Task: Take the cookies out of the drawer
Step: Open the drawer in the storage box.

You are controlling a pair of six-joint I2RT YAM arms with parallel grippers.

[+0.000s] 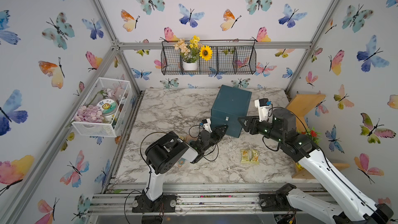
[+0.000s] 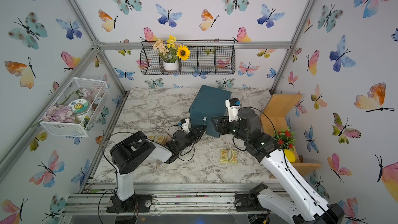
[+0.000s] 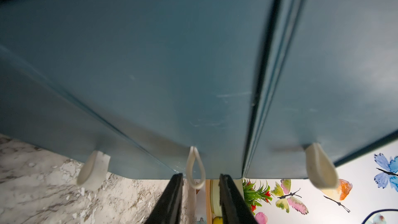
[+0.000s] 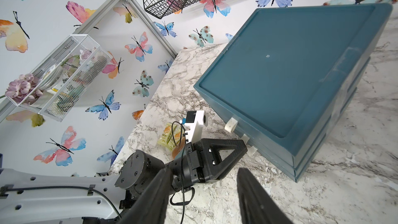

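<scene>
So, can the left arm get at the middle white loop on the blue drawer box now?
Probably yes: the left gripper has its open jaws on either side of the middle loop, with nothing between them and it.

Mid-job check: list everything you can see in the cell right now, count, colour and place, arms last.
Teal plastic drawer cabinet: one, mid-table, toward the back.
White loop pulls: three, on its front.
Pale yellow wrapped cookie packets: two, on the marble table in front of the cabinet; further packets by the left arm, count unclear.
Black wire wall basket: one, back wall, holding a white pot of flowers.
White mesh basket: one, left wall, holding purple flowers and a jar.
Wooden shelf: one, right side, with a red-flowered plant.
Left gripper: black, jaws apart around the middle pull.
Right gripper: black, open, empty, beside the cabinet.
</scene>
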